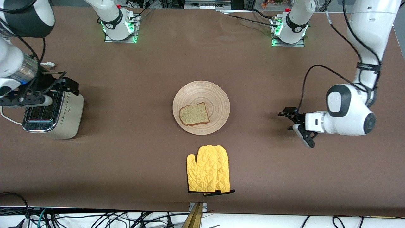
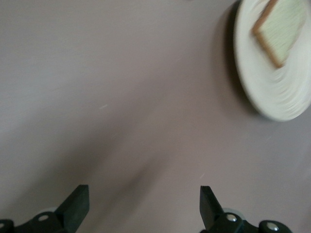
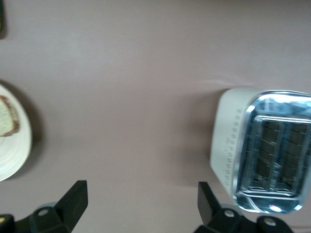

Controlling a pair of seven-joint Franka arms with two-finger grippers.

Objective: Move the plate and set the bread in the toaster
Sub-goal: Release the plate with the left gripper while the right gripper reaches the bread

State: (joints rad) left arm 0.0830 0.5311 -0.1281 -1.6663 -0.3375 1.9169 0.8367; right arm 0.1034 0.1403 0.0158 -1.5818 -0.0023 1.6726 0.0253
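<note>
The pale wooden plate [image 1: 215,95] lies mid-table with the bread [image 1: 194,114] flat on it. The cream toaster [image 1: 68,117] with its chrome top stands at the right arm's end of the table. My right gripper [image 1: 70,83] is open and empty, over the table just beside the toaster. Its wrist view shows the toaster [image 3: 265,150], the plate's edge [image 3: 14,160], the bread [image 3: 7,119] and the open gripper [image 3: 142,191]. My left gripper [image 1: 286,120] is open and empty, low over bare table toward the left arm's end, apart from the plate [image 2: 272,92] and bread [image 2: 279,29]. It also shows in its wrist view [image 2: 143,194].
A yellow quilted oven mitt [image 1: 208,173] lies nearer the front camera than the plate. The toaster's white cord [image 1: 6,117] loops off at the table's end. A brown cloth [image 1: 126,164] covers the table.
</note>
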